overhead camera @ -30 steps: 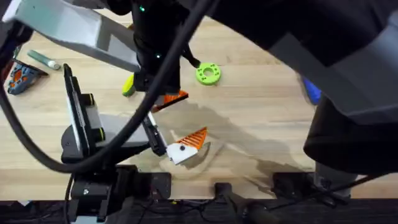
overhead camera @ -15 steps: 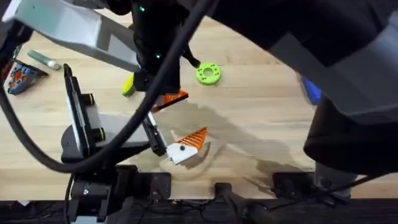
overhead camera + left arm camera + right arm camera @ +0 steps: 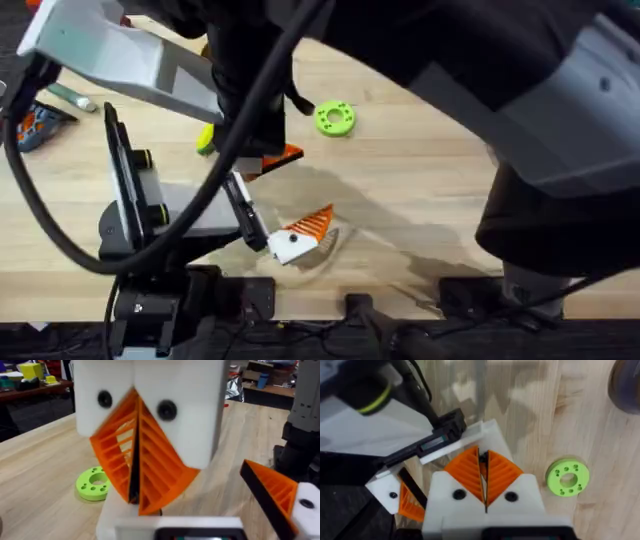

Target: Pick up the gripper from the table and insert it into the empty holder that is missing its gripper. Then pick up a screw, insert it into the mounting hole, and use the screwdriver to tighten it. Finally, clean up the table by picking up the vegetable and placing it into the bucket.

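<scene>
Near the holder (image 3: 292, 243) at six o'clock on the bench (image 3: 420, 190), my left hand is pressed closed, empty, and my right holds a small dark screw; crowded arms could collide.

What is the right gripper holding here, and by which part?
A small dark screw: the right gripper has it between the tips of its orange pads, which stand slightly apart.

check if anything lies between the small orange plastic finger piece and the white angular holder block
Nothing visible does: the wooden table between the orange finger piece and the white holder block is bare. The green ring disc lies off to the side; a black cable runs close past the piece.
</scene>
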Robot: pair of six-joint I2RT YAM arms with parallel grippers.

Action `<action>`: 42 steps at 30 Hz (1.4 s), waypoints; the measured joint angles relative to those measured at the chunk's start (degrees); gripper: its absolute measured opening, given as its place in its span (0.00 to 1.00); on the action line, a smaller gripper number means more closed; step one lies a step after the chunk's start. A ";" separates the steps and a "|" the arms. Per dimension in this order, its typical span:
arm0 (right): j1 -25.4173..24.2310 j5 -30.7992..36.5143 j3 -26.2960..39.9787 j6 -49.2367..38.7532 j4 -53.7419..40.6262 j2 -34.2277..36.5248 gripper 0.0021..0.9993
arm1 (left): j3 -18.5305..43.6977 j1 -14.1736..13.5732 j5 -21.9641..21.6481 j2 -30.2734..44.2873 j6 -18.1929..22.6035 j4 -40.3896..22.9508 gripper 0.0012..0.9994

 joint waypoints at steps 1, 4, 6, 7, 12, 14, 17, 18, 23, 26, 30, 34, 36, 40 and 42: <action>0.00 0.00 0.00 -0.02 0.01 0.02 0.00 | 0.00 0.00 0.00 0.00 0.00 0.00 0.99; 0.00 0.00 0.00 -0.02 0.02 0.02 0.00 | 0.00 0.00 0.00 0.00 0.00 0.00 0.99; 0.00 0.00 0.00 -0.02 0.02 0.02 0.00 | 0.00 0.00 -0.02 0.00 0.00 0.00 0.99; 0.00 0.00 0.00 -0.02 0.02 0.02 0.00 | 0.00 0.00 0.00 0.00 0.00 0.00 0.99; 0.00 0.00 0.00 -0.02 0.01 0.02 0.00 | 0.00 0.00 0.00 0.00 0.00 0.00 0.99; 0.00 0.00 0.00 -0.02 0.01 0.02 0.00 | 0.00 0.00 -0.02 0.00 0.00 0.00 0.99; 0.00 -0.04 0.00 -0.03 -0.02 0.02 0.12 | 0.00 0.00 -0.02 0.00 0.00 0.00 0.99; 0.00 -0.07 0.00 -0.23 0.00 0.02 0.17 | 0.00 0.00 -0.02 0.02 0.00 0.00 0.99; 0.02 -0.11 0.00 -0.22 0.00 0.02 0.33 | 0.00 0.00 -0.01 0.00 0.02 0.02 0.99; 0.00 0.00 0.00 -0.22 -0.03 0.01 0.42 | 0.00 0.00 0.00 0.00 0.03 0.02 0.99; 0.00 0.17 0.00 -0.22 -0.15 0.02 0.52 | 0.00 0.00 0.00 0.00 0.03 0.02 0.99; -0.06 0.46 0.00 -0.31 -0.26 0.02 0.65 | 0.00 0.00 0.00 0.00 0.06 0.02 0.99; -0.11 0.91 0.00 -0.44 -0.30 0.02 0.75 | 0.00 0.00 0.17 0.00 0.10 0.01 0.99; -0.15 1.66 0.00 -0.60 -0.44 0.02 0.87 | 0.00 0.00 0.15 0.00 0.21 0.00 0.99; -0.15 1.95 0.00 -0.61 -0.48 0.02 0.89 | 0.00 0.00 0.17 0.00 0.24 0.00 0.99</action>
